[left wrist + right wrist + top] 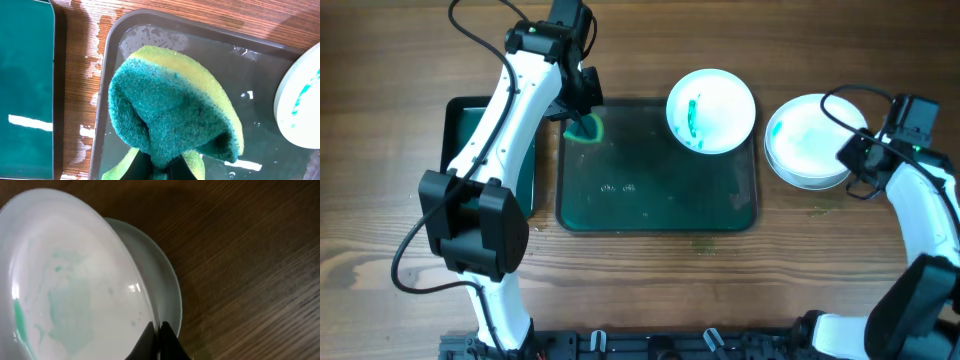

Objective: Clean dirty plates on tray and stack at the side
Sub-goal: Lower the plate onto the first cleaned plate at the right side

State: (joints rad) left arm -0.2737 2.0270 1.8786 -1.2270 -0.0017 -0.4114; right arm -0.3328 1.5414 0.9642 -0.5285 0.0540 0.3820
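Note:
One dirty plate (710,110) with a teal smear sits on the far right corner of the large dark-green tray (657,205). Its edge shows in the left wrist view (300,105). My left gripper (583,122) is shut on a green-and-yellow sponge (170,110) over the tray's far left corner (260,75). Two white plates (808,140) are stacked on the table to the right of the tray. My right gripper (855,152) is shut on the rim of the upper plate (70,290), which is tilted and carries a faint teal film. The lower plate (167,285) lies under it.
A smaller deep green tray (460,130) stands left of the large tray, partly under my left arm; it also shows in the left wrist view (25,75). Water drops lie on the wood (87,70) between the trays. Bare wooden table (250,255) lies right of the stack.

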